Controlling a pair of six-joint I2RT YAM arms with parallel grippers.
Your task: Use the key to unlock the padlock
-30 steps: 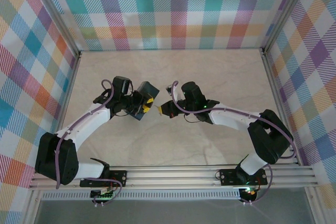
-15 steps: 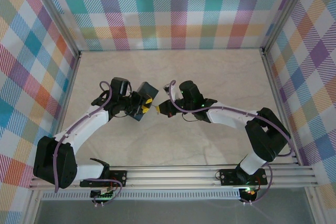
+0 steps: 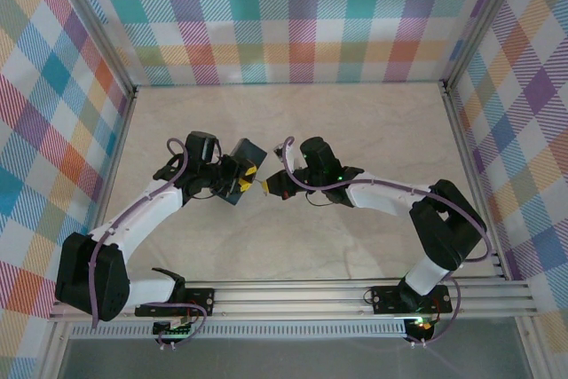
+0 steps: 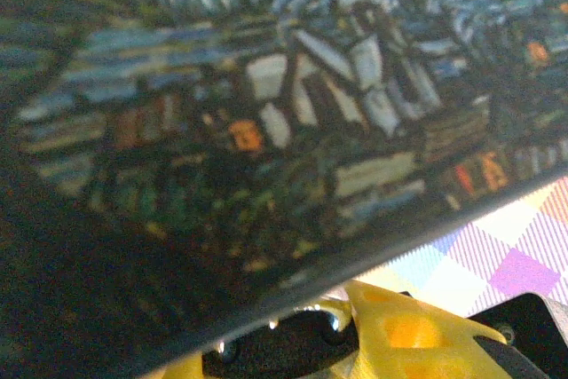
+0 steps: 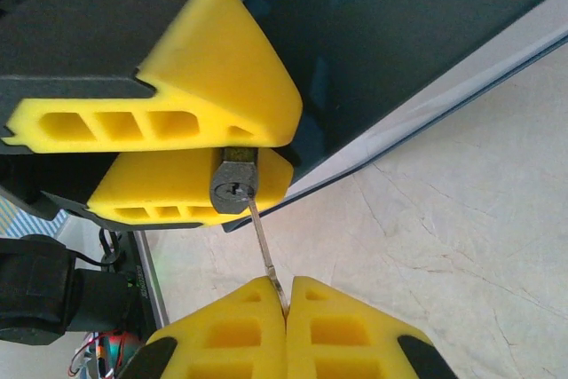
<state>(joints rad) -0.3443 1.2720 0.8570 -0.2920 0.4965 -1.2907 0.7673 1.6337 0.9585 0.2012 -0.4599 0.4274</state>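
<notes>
R wrist view, nearest first: right gripper (image 5: 286, 312), yellow fingers pressed together, pinching the head of the key (image 5: 264, 250). Key = thin grey metal sliver. Looks stiff and light, prob. slick, and likely to bend if twisted off-axis. Holding it by the head is the right spot, as the blade stays free.

Blade runs up to the padlock (image 5: 233, 185). Tip sits at the keyhole; how deep it's in, can't tell.

Padlock is small, dark, hard metal w/ a smooth round face, so it may pivot if turned against a loose hold. It's clamped in the left gripper (image 5: 266, 150), jaws part closed on its body, keyhole facing the key. Body sides look the best place to hold; shackle end is hidden.

Just behind is a dark blue box (image 5: 399, 33), touching or v. close to the left fingers. Whether the lock hangs on it, can't tell. Beyond that, the pale table (image 5: 461, 246).

Top view: grippers meet mid-table, tip to tip.
</notes>
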